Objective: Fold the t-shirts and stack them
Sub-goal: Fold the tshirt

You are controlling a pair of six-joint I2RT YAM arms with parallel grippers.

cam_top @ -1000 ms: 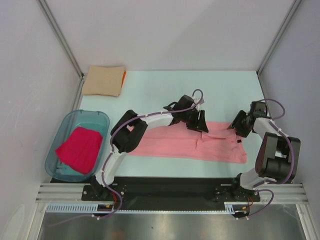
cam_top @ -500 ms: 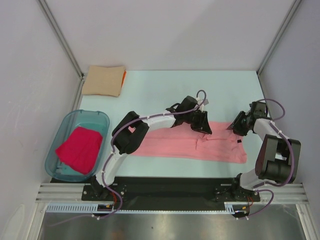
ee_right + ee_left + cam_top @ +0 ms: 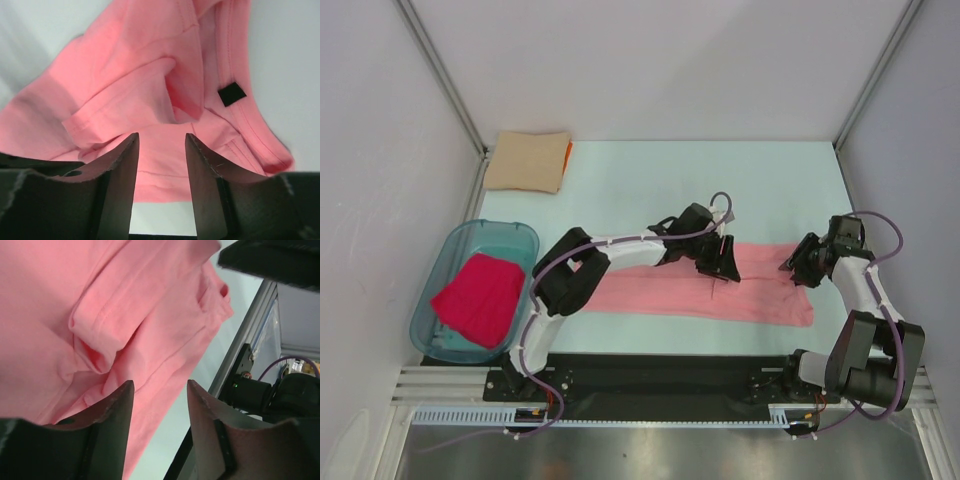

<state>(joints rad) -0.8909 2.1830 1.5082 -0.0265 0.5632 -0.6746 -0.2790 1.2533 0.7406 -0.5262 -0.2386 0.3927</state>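
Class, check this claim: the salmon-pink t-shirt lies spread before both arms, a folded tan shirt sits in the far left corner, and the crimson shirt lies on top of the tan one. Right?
One detail is wrong: the crimson shirt lies inside the teal tub at the left edge, not on the tan shirt, as the top external view shows. The rest holds.

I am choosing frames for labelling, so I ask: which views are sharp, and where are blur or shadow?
Top external: even soft light, all sharp, hardly any shadow on the salmon-pink t-shirt. Left wrist: shirt folds clear; the near fingers dark and slightly soft. Right wrist: the dark label crisp; the fingers shaded and dim.
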